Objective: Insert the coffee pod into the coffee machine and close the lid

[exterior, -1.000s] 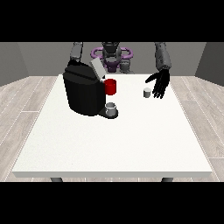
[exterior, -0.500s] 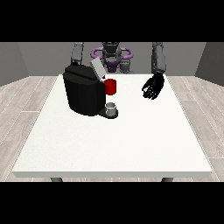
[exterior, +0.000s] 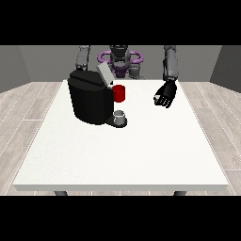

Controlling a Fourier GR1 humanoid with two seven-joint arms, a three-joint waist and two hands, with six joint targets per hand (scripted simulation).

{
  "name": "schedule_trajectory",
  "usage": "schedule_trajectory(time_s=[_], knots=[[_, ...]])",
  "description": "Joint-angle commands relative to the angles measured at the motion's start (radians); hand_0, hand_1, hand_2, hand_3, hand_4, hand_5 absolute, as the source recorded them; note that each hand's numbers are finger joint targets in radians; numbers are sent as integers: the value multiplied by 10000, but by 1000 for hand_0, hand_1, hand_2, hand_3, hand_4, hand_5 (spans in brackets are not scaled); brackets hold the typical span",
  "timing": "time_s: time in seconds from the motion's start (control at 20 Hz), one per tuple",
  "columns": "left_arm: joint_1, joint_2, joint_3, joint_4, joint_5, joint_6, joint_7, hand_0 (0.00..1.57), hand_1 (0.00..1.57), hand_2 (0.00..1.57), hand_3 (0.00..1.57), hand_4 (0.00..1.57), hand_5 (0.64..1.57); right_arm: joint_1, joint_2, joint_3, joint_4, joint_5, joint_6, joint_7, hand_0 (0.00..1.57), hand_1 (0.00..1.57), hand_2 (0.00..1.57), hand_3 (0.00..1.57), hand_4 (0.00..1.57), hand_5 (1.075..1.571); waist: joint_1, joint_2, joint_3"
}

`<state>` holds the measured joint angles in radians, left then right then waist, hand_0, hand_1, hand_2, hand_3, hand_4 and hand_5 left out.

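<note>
**Pod lifted, machine open**

My hand (exterior: pixel 165 94) at the view's right hangs above the table's (exterior: pixel 122 155) far right part, fingers curled round something pale, seemingly the pod. The machine (exterior: pixel 90 96) stands far left, lid (exterior: pixel 104 74) up, red part (exterior: pixel 119 93) and cup (exterior: pixel 120 116) fronting it.

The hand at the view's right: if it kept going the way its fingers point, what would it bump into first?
The hand at the view's right seems to point down and leftward, so probably the bare white table first. The coffee machine stands farther left; depth is unclear.
</note>
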<state>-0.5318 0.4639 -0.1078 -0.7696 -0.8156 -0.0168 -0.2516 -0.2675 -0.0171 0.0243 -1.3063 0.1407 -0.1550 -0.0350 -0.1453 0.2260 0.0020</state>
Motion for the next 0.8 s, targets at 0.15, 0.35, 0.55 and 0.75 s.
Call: schedule_trajectory(time_s=[0.15,0.35,0.55,0.75], knots=[[-240,-334,-257,424,-595,-665,9,870,870,1021,921,413,1571,226,-213,-296,1042,429,-452,-321,0,0,0,0,0,1571,380,-610,-19],[-467,-489,204,1241,-723,127,-450,1149,1149,1257,1162,466,1571,211,-202,-6,516,556,-317,341,0,0,0,0,0,1571,17,-577,-23],[-947,-648,572,469,208,-860,-1105,1420,1420,1402,1332,494,1571,49,-214,-362,1266,489,-571,-242,0,0,0,0,0,1571,501,-761,-19],[-1267,-1151,522,207,264,-1682,-458,1447,1447,1431,1354,530,1571,6,-248,-536,1910,523,-643,-311,0,0,0,0,0,1571,705,-1195,-16]])
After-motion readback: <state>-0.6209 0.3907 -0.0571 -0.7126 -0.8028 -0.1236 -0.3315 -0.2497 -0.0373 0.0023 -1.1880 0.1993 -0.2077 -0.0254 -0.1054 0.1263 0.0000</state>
